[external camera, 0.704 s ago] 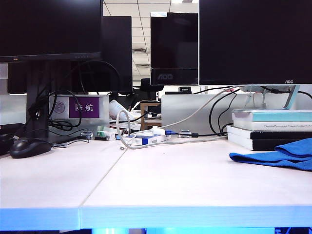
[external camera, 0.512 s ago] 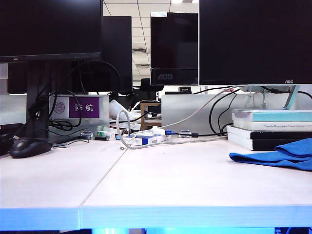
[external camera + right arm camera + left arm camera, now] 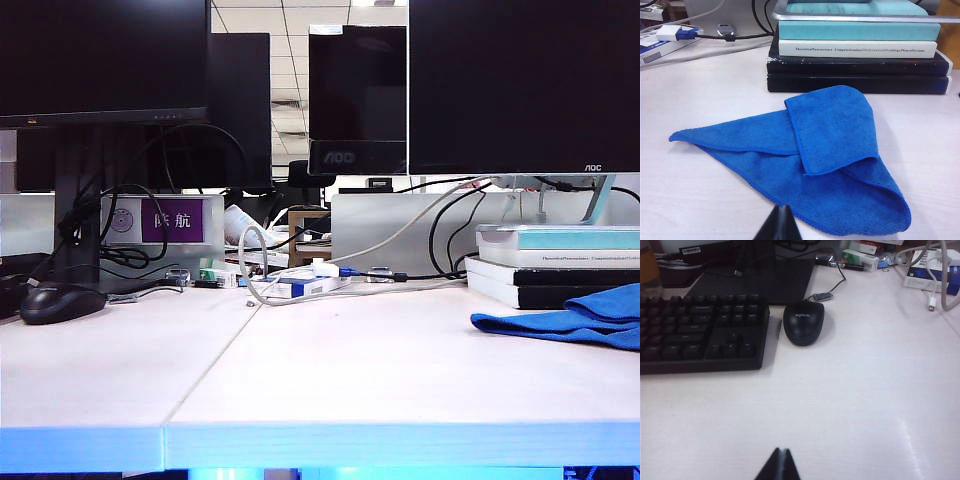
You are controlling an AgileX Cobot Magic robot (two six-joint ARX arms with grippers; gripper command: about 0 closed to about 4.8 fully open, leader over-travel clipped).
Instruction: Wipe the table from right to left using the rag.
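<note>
The blue rag (image 3: pixel 830 150) lies folded and loose on the white table (image 3: pixel 700 190), in front of a stack of books; the exterior view shows the rag (image 3: pixel 580 325) at the table's (image 3: pixel 380 370) right edge. My right gripper (image 3: pixel 781 209) hangs shut and empty just short of the rag's near hem, apart from it. My left gripper (image 3: pixel 782 452) is shut and empty over bare table, well short of a black mouse (image 3: pixel 803 322). Neither gripper shows in the exterior view.
A black keyboard (image 3: pixel 695 332) lies beside the mouse (image 3: pixel 60 302). Stacked books (image 3: pixel 855 55) stand behind the rag. Cables and small boxes (image 3: pixel 300 285) clutter the back of the table under several monitors. A seam (image 3: pixel 215 365) runs between the two desk panels.
</note>
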